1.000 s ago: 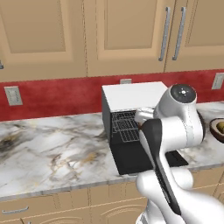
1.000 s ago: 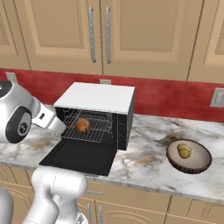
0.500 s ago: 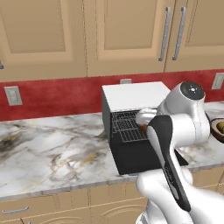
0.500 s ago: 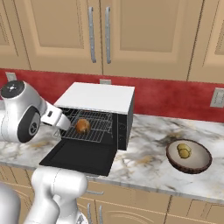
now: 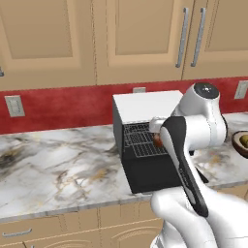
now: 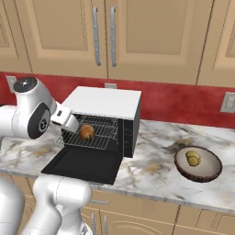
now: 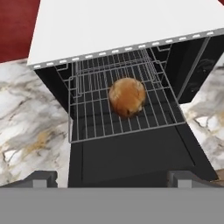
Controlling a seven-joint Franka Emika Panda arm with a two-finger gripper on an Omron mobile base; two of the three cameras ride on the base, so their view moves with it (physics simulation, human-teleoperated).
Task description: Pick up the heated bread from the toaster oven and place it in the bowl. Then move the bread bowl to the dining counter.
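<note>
the heated bread (image 7: 127,97) lies on the wire rack (image 7: 122,111) inside the toaster oven (image 6: 103,121), near the middle of the rack and not touched by anything. the black door (image 6: 85,164) of the oven is dropped down flat on the marble tabletop (image 6: 151,167), so the front is open and nothing stands between the gripper (image 7: 111,178) and the bread. the gripper is in front of the oven opening, above the door; in the hand view its two dark tips sit wide apart at the bottom corners, with nothing between them. in the left base view the white arm (image 5: 193,131) covers the right part of the oven and most of the bread.

the bowl (image 6: 198,164) stands on the same tabletop, well apart to the right of the oven, and it has two small yellow-green pieces (image 6: 193,159) inside. behind is a red wall (image 6: 183,98) with wooden cabinets (image 6: 137,36) above. i count one bread, one oven, one bowl and three outlets in each base view.
</note>
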